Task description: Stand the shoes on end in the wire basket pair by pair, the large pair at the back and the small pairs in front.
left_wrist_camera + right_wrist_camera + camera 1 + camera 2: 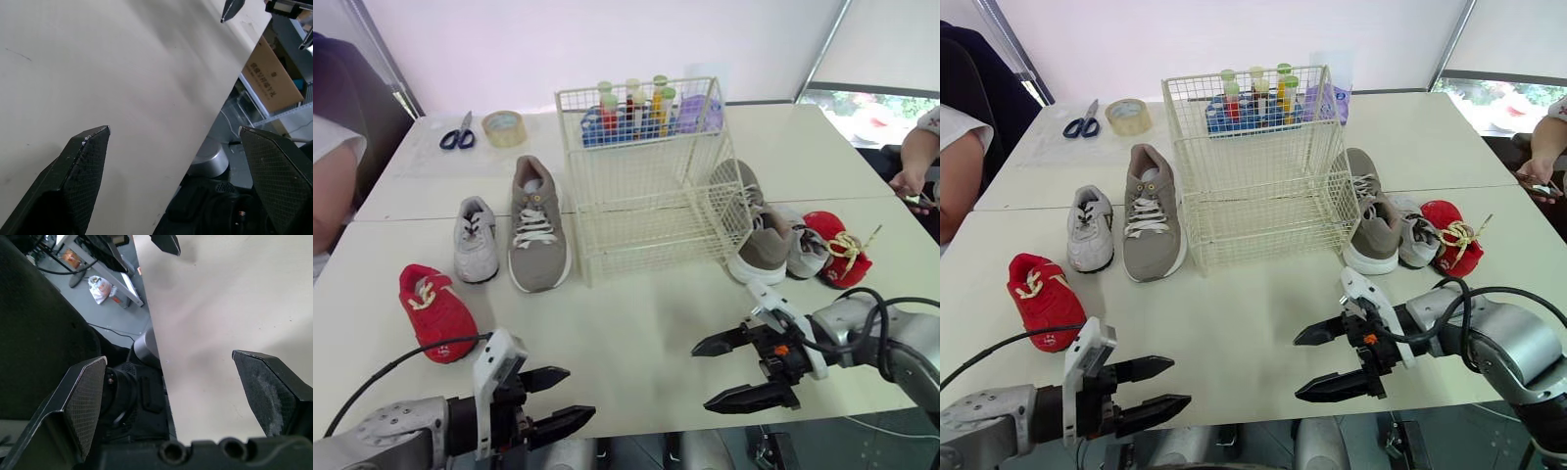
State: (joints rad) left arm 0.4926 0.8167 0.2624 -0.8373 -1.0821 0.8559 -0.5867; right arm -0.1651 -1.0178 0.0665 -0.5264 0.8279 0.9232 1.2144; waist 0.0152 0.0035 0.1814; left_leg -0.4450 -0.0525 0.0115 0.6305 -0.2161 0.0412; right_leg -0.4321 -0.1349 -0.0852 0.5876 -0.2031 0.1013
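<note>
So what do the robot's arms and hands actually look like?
The left arm and right arm are rounded silver-grey metal with black cables. The left gripper and right gripper each have a white plate on top and two black pointed fingers with cross-hatched pads. The right one carries a small orange mark.

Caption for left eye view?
Three shoes on each side of wire basket; left gripper and right gripper open at table edge.
</note>
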